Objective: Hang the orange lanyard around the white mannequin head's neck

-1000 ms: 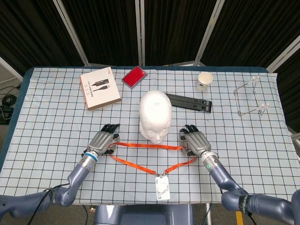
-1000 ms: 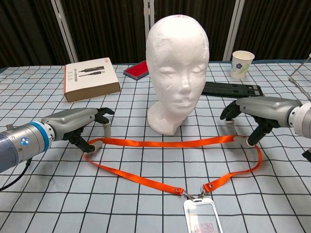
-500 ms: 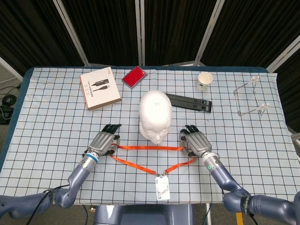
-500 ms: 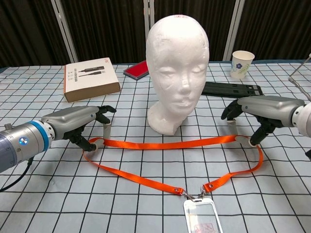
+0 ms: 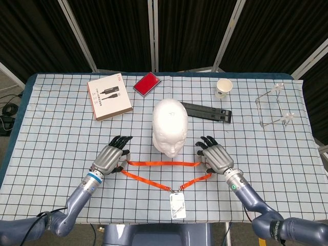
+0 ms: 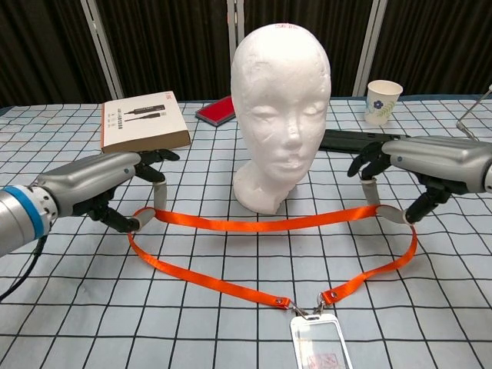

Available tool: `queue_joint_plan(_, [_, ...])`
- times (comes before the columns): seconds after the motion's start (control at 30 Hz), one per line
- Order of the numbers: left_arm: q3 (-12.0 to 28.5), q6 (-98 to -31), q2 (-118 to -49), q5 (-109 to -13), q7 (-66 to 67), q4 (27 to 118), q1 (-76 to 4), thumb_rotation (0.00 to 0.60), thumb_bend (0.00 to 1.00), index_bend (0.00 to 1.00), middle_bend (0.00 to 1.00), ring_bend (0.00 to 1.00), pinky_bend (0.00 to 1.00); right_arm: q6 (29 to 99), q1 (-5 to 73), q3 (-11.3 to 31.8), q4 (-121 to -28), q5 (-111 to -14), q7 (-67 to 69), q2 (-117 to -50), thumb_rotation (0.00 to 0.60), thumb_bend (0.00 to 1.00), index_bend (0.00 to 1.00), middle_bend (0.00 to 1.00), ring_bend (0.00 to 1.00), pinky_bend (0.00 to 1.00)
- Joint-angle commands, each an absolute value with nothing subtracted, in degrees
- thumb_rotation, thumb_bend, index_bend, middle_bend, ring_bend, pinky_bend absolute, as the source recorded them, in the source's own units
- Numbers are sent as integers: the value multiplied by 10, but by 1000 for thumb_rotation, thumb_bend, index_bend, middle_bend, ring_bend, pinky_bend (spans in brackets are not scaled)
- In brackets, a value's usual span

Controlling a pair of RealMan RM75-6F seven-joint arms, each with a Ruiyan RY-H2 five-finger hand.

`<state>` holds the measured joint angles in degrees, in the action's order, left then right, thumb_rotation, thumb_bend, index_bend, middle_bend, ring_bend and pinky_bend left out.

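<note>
The white mannequin head stands upright mid-table, also in the head view. The orange lanyard hangs stretched in front of its neck, lifted off the cloth; its badge holder lies near the front edge. My left hand pinches the strap's left end, left of the head. My right hand pinches the right end, right of the head. The upper strap sags slightly between them; the lower strands run down to the badge.
A brown-and-white box and a red case lie behind at the left. A black flat bar lies behind the head, a paper cup beyond it, and a clear acrylic stand at the far right.
Both hands have risen, lifting the strap ends off the cloth; the upper strap now hangs in the air in front of the neck base.
</note>
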<state>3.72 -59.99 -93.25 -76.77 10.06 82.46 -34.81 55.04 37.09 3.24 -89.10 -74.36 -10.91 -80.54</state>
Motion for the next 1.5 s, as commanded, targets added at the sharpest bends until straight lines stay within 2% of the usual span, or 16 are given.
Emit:
queue_joint_plan(0.03, [18, -642, -903, -812, 67, 850, -327, 600, 543, 746, 0, 0, 0, 599, 357, 6, -882, -850, -44, -773, 600, 499, 732, 188, 0, 0])
queue_joint_plan(0.27, [18, -710, -857, -855, 39, 898, -300, 600, 543, 755, 0, 0, 0, 680, 344, -5, -878, -945, 22, -741, 600, 499, 732, 204, 0, 0])
queue_joint_plan(0.57, [52, -716, -810, -842, 17, 989, -301, 600, 543, 778, 0, 0, 0, 727, 341, 19, -951, -969, 40, -696, 600, 499, 732, 211, 0, 0])
queue_joint_plan(0.77, [73, -700, -776, -811, -16, 1067, -303, 600, 544, 782, 0, 0, 0, 733, 339, 48, -1015, -948, -3, -675, 600, 500, 735, 214, 0, 0])
queue_joint_plan(1.03, [107, -697, -739, -774, 33, 1129, -311, 600, 545, 797, 0, 0, 0, 716, 343, 91, -1093, -874, -29, -657, 600, 500, 737, 216, 0, 0])
queue_joint_plan(1.5, [181, -664, -717, -657, 46, 1122, -350, 600, 546, 802, 0, 0, 0, 689, 361, 147, -1110, -795, -3, -646, 600, 498, 734, 216, 0, 0])
